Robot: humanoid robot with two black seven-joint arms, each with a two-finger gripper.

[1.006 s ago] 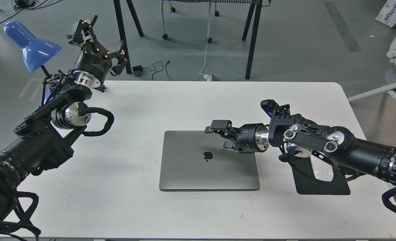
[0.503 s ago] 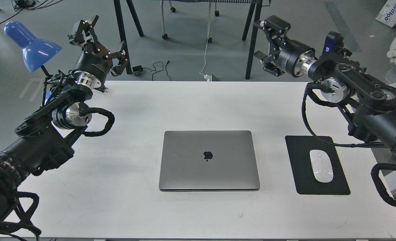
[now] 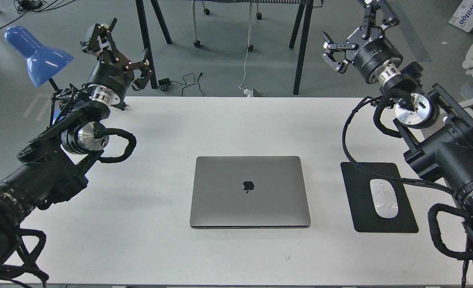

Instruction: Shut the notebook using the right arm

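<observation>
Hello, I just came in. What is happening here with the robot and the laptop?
The robot's job was to close the notebook with its right arm, and that looks done: the lid lies flat and shut on the white table. Nothing is being handled now. The right gripper is raised beyond the table's far right edge, jaws open and empty. The left gripper is raised at the far left, near the blue lamp, also open and empty. A white mouse sits on a black mouse pad right of the notebook.

Closed notebook, right claw raised
</observation>
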